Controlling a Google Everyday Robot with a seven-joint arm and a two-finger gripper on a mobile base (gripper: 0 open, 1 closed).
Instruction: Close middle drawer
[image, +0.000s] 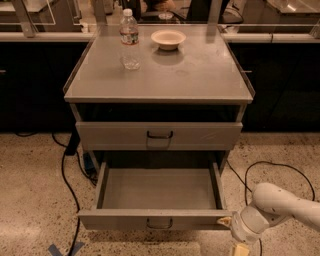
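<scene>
The middle drawer (159, 192) is a grey metal tray pulled far out of the cabinet, and it is empty. Its low front panel (115, 219) carries a small dark loop handle (160, 223) at centre. My gripper (229, 226) is at the lower right, at the end of the white arm (287, 210). It sits at the right end of the drawer's front panel, level with it. Whether it touches the panel I cannot tell.
The drawer above (159, 136) is nearly shut, with a dark gap over it. A water bottle (129, 39) and a small bowl (168, 39) stand on the cabinet top (200, 75). Black cables lie on the speckled floor at the left (67, 185) and at the right (272, 167).
</scene>
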